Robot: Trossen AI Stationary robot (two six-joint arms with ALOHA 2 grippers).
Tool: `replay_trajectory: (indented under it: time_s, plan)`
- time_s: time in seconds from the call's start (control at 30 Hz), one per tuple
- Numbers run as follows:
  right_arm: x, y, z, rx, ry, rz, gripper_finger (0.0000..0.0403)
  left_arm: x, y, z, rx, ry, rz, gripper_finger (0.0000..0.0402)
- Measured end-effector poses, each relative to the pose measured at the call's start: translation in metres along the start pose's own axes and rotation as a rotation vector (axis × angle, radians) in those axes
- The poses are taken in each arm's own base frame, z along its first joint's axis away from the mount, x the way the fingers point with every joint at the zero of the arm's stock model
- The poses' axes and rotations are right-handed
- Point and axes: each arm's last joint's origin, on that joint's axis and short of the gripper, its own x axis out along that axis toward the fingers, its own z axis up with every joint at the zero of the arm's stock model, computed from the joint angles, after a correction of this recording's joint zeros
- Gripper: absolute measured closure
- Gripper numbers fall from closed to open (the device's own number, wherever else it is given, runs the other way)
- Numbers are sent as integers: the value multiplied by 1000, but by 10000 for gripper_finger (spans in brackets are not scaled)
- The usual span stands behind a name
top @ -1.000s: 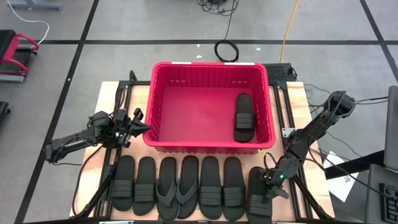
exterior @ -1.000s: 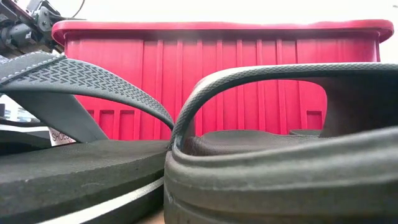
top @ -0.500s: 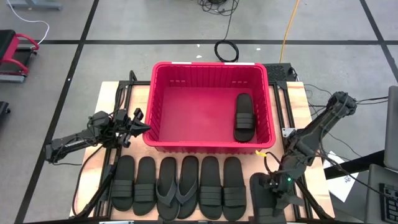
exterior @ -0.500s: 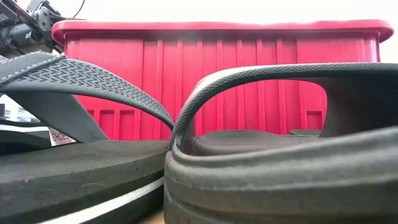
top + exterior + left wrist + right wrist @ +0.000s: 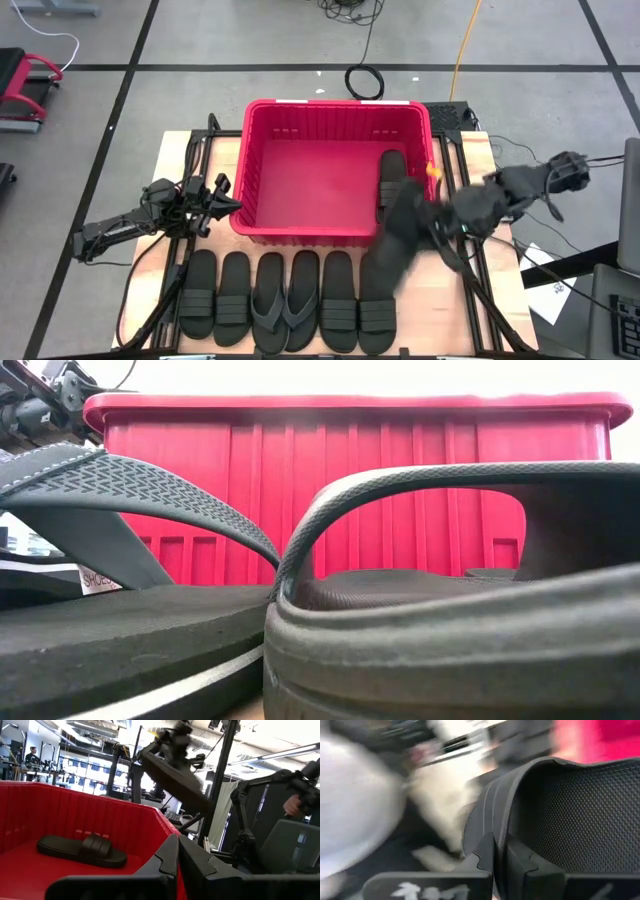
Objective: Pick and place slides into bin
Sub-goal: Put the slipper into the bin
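Observation:
The red bin (image 5: 300, 170) stands mid-table with one black slide (image 5: 393, 185) lying flat on its floor by the right wall. Several more slides (image 5: 285, 300) lie side by side along the near edge, two of them flip-flops (image 5: 150, 610). My right gripper (image 5: 432, 222) is shut on another slide (image 5: 395, 240), which hangs in the air over the bin's near right corner. That slide (image 5: 175, 770) also shows high up in the left wrist view. My left gripper (image 5: 228, 198) waits shut beside the bin's left wall. My right gripper pinches a curved, grooved edge (image 5: 496, 817) of the slide between its two fingers; whether that edge belongs to the strap or the sole I cannot tell. The slide is lifted clear of the table and hangs tilted, its lower end (image 5: 385, 270) toward the row.
Bare wooden tabletop (image 5: 450, 300) lies at the near right, where the row ends. Black frame rails (image 5: 470, 170) and cables run along both sides of the bin. The bin's floor (image 5: 310, 180) left of the lying slide is bare.
My right gripper has risen from the table's near right corner and swung toward the bin, rolling and tipping as it went. The slide it holds has come off the right end of the row, lifted clear and tilted. My left gripper has kept still.

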Motion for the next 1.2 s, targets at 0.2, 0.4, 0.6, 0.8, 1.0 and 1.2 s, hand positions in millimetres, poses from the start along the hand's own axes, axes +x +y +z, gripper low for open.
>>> replay_trajectory:
  time_s: [0.2, 0.4, 0.6, 0.8, 1.0, 1.2]
  plan:
    - [-44, -41, 19, -83, -243, -422, 396, 0, 0, 0, 15, 0, 0, 382]
    - [-70, -73, 23, -138, -261, -605, 396, 0, 0, 0, 15, 0, 0, 382]
    - [-71, -110, 26, -114, -146, -472, 396, 0, 0, 0, -19, -1, 0, 382]
    - [-59, -158, 30, -138, -28, -342, 396, 0, 0, 0, -42, -1, 0, 382]
    - [-35, -206, 33, -208, 60, -215, 396, 0, 0, 0, -24, -1, 0, 382]
    - [6, -241, 26, -199, 217, -90, 396, 0, 0, 0, -25, -1, 1, 382]
